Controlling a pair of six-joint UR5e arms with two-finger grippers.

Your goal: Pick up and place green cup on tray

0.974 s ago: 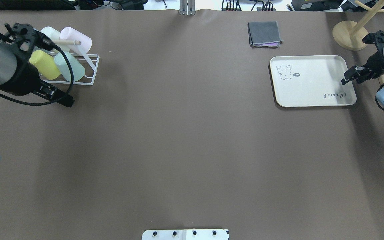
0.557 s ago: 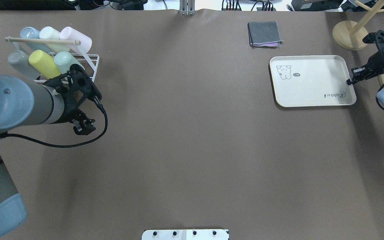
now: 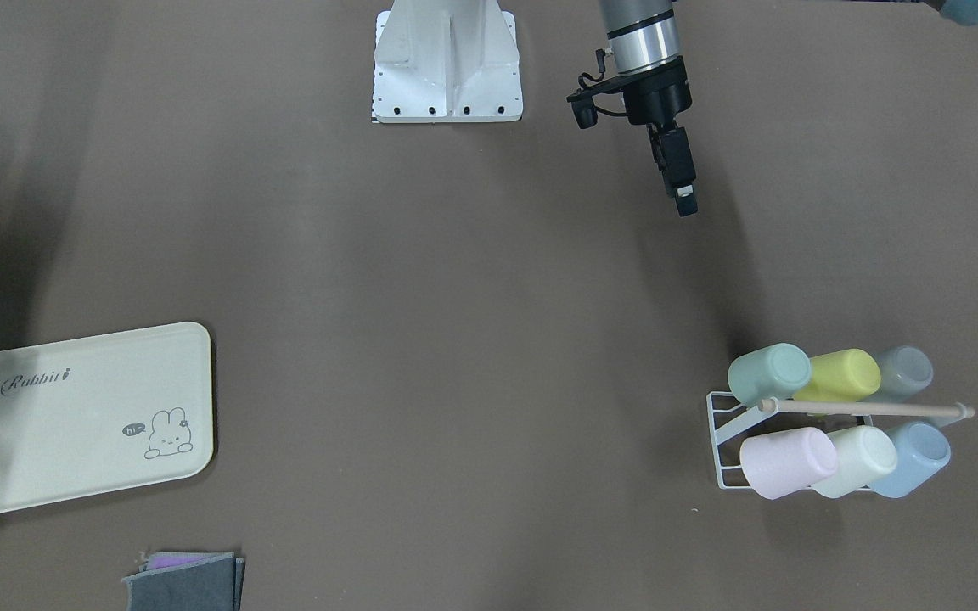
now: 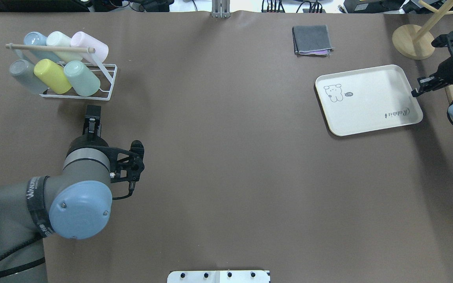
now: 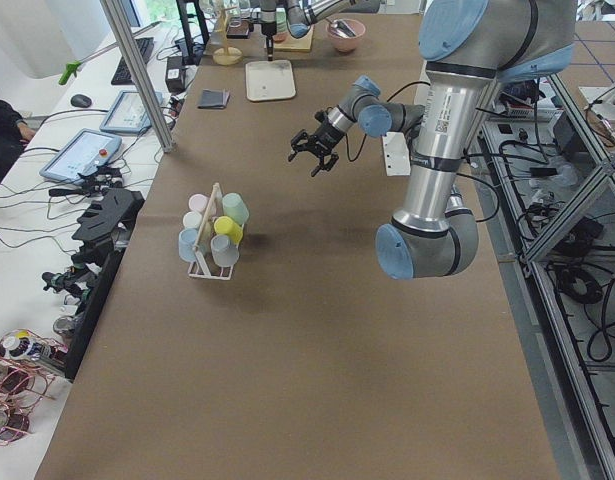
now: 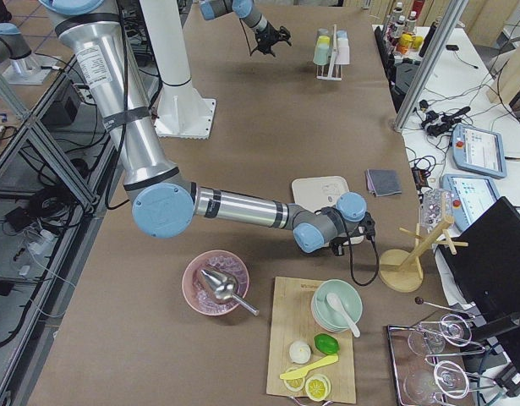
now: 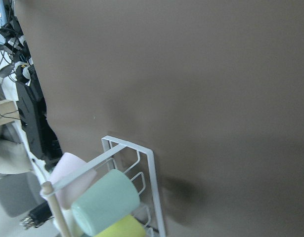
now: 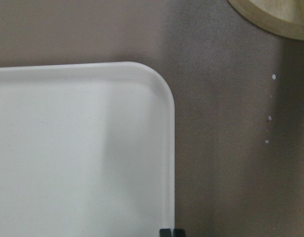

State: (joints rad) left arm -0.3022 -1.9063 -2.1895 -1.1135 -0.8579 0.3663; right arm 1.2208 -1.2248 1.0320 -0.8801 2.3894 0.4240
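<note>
The green cup (image 4: 81, 78) lies on its side in the near row of a white wire rack (image 4: 106, 84), at that row's right end. It also shows in the front view (image 3: 767, 373) and the left wrist view (image 7: 106, 202). My left gripper (image 4: 92, 111) points at the rack from just short of it, seen edge-on from above. The side view shows its jaws apart and empty. The cream tray (image 4: 368, 100) lies at the far right, slightly turned. My right gripper (image 4: 415, 92) is shut on its right rim, its fingertips (image 8: 165, 231) at the rim.
Yellow (image 4: 52, 76), grey (image 4: 24, 74), blue (image 4: 34, 39), cream (image 4: 58, 39) and pink (image 4: 89, 45) cups share the rack under a wooden rod. A folded grey cloth (image 4: 312, 40) and a wooden stand base (image 4: 412, 41) lie beyond the tray.
My left arm has swung from beside the rack to its near side, with the gripper now pointing at the cups. The tray has turned slightly with my right gripper at its rim.
</note>
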